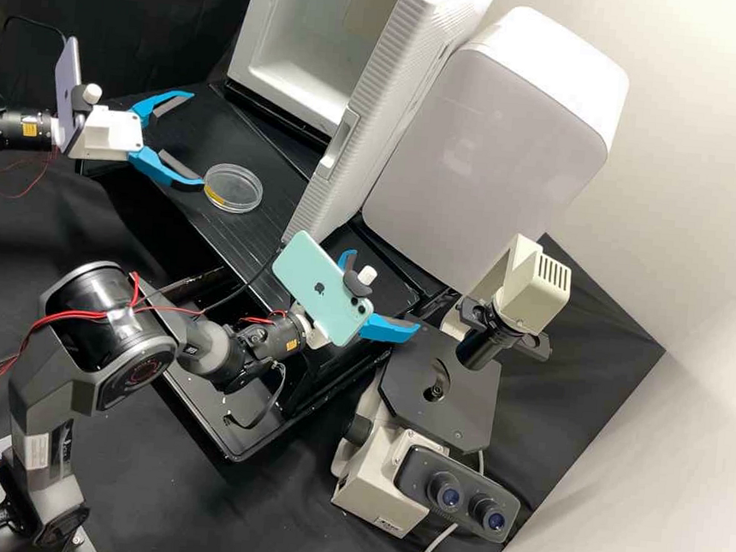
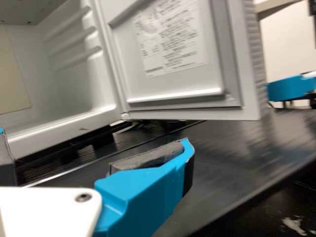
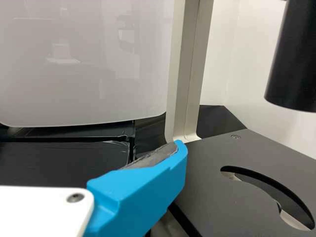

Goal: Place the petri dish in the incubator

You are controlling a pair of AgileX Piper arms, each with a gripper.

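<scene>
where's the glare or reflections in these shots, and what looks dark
High view: the petri dish lid catches a pale sheen, the black bench around it is dark. Left wrist view: the bench glints below the incubator door. Right wrist view: the glossy white cabinet mirrors dim shapes; the microscope barrel is a dark silhouette.

Incubator [image 2: 44, 98] stood open, door [image 2: 173, 59] swung wide, label [image 2: 170, 42] on its inner face. Blue finger [image 2: 148, 182] sat over black tray [image 2: 237, 153]; other arm's finger [image 2: 291, 88] showed past door.
</scene>
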